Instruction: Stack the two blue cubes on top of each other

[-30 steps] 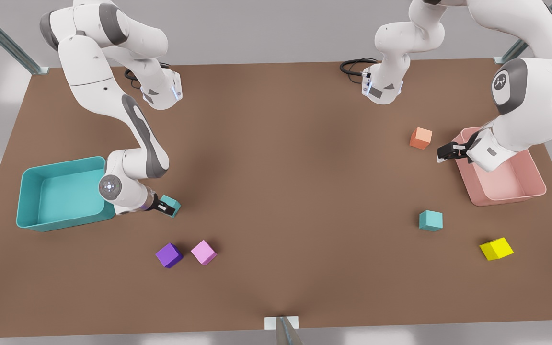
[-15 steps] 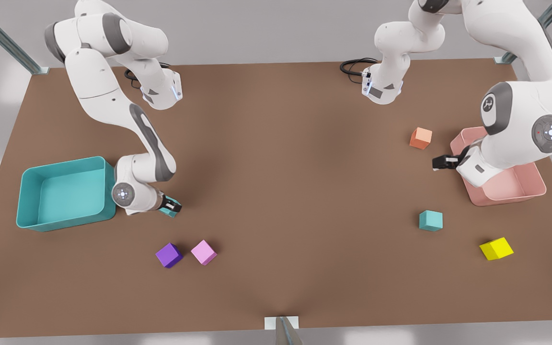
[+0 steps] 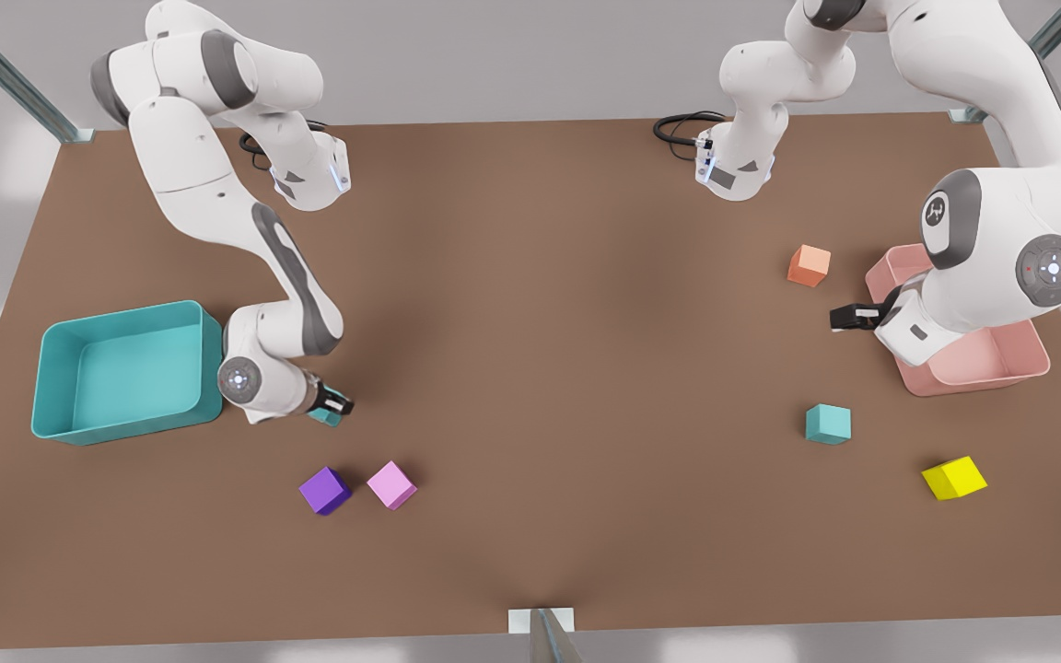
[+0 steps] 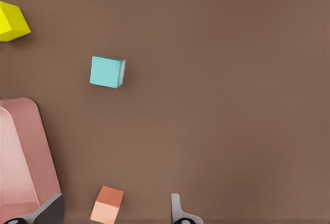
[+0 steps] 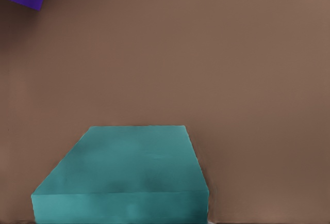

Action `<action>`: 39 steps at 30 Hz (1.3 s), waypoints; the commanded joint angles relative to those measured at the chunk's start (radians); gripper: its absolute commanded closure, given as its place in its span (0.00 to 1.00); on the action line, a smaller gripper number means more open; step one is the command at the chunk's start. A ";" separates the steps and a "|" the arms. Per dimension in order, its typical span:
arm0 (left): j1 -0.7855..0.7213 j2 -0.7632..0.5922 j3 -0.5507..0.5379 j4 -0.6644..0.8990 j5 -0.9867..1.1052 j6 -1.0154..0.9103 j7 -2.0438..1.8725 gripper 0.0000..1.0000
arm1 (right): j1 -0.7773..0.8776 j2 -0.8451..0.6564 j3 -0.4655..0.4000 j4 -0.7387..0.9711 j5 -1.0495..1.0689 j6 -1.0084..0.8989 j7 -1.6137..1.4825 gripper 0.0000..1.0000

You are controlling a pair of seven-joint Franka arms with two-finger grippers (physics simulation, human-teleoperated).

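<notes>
— What do the things rest on?

— A plain brown desk (image 3: 530, 322), matte, against a pale grey room with metal struts (image 3: 5, 78) at its far corners. Both arm bases stand along the far edge.

— Where are the cubes for stacking?

— The first blue cube (image 3: 326, 417) lies well in from the desk's edge at the front view's left, just beside the teal bin (image 3: 125, 428), under the right gripper (image 3: 332, 405). The second blue cube (image 3: 828, 424) sits flat toward the opposite edge, between the pink bin (image 3: 973, 378) and the yellow cube (image 3: 953, 478), roughly square to the desk's edges. Being cubes, neither has a long axis.

— Does the right gripper grasp its cube?

— It is low over it; whether it grips, I cannot tell.

— And the left gripper (image 3: 848, 318)?

— It hovers by the pink bin's corner, near the orange cube (image 3: 809, 265), fingers (image 4: 178, 208) spread wide and holding nothing.

— Anything else?

— A purple cube (image 3: 324, 490) and a pink cube (image 3: 391, 484), side by side toward the near edge.
</notes>
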 commanded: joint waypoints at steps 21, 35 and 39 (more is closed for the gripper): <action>0.087 0.351 0.052 -0.161 -0.010 0.685 0.469 0.00 | 0.727 0.525 -0.010 0.860 0.052 -0.058 1.064 0.00; 0.093 0.481 0.052 -0.159 -0.040 0.806 0.469 0.00 | 0.371 0.286 -0.010 0.850 -0.006 -0.570 0.511 0.00; 0.095 0.504 0.052 -0.161 -0.040 0.805 0.469 0.00 | 0.072 0.298 -0.045 0.804 -0.126 -0.625 0.086 0.00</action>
